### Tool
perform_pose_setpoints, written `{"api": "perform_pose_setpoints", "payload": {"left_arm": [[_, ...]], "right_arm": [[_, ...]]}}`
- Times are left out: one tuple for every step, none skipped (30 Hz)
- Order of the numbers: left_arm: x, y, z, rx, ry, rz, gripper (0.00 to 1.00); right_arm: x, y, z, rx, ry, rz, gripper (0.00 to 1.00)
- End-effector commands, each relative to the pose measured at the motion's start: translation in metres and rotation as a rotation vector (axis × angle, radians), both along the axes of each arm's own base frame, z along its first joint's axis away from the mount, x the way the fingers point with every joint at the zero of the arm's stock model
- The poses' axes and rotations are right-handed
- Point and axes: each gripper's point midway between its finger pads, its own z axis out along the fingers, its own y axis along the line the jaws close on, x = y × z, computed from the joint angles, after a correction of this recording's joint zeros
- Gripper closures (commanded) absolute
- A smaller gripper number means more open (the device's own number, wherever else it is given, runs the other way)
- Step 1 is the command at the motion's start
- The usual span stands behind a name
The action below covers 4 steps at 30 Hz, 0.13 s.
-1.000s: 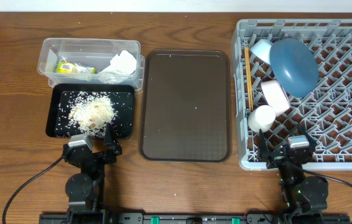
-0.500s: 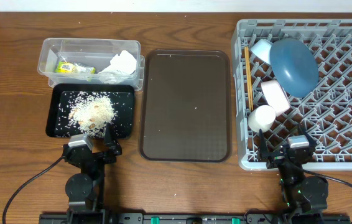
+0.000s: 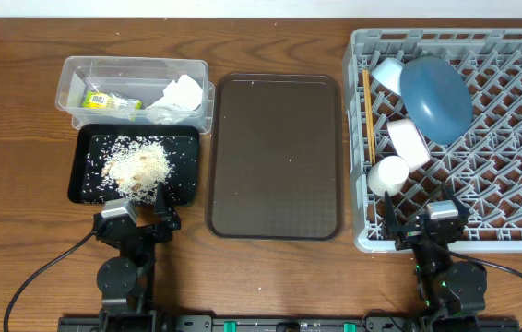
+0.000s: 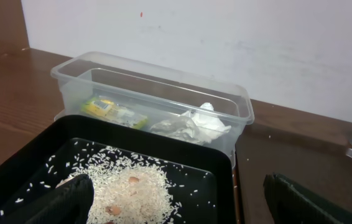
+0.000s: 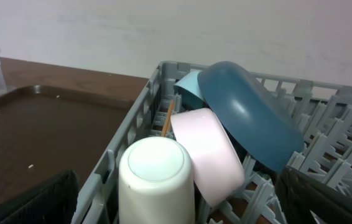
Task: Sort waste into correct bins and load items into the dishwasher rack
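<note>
Near the worktop's far-left corner, the clear tub (image 3: 67, 88) holds the yellow-green wrapper (image 3: 104, 100) and the crumpled napkin (image 3: 183, 92). Just nearer, the black tray (image 3: 81, 189) carries the rice crumbs (image 3: 136, 164). The left claw (image 3: 139, 217) is released, fingers wide, at the tray's near edge. The brown serving tray (image 3: 275, 157) lies mid-worktop. By the right edge, the rack (image 3: 519, 138) holds the chopsticks (image 3: 369, 111), light blue bowl (image 3: 388, 74), dark blue plate-bowl (image 3: 436, 97), white bowl (image 3: 409, 143) and cup (image 3: 388, 175). The right claw (image 3: 422, 224), also released, is at the rack's near wall.

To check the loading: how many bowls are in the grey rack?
3, all in the dishwasher rack: the small light blue bowl in its far left corner, the large dark blue bowl beside it, the white bowl just nearer. None seems hidden.
</note>
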Motion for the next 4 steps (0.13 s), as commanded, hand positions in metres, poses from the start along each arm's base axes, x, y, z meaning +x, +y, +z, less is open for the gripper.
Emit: {"api": "perform_pose_setpoints", "payload": {"left_arm": [[-0.0014, 0.003, -0.0173, 0.017, 0.055, 0.014, 0.1], [-0.0014, 0.003, -0.0173, 0.017, 0.055, 0.014, 0.1], [-0.0014, 0.003, -0.0173, 0.017, 0.055, 0.014, 0.1], [-0.0014, 0.003, -0.0173, 0.017, 0.055, 0.014, 0.1]], "right_arm": [[-0.0003, 0.0005, 0.0002, -0.009, -0.003, 0.004, 0.01], [-0.0004, 0.0005, 0.0003, -0.009, -0.004, 0.004, 0.01], [-0.0003, 0.0005, 0.0002, -0.009, -0.003, 0.004, 0.01], [-0.0004, 0.0005, 0.0003, -0.009, -0.004, 0.004, 0.01]]}}
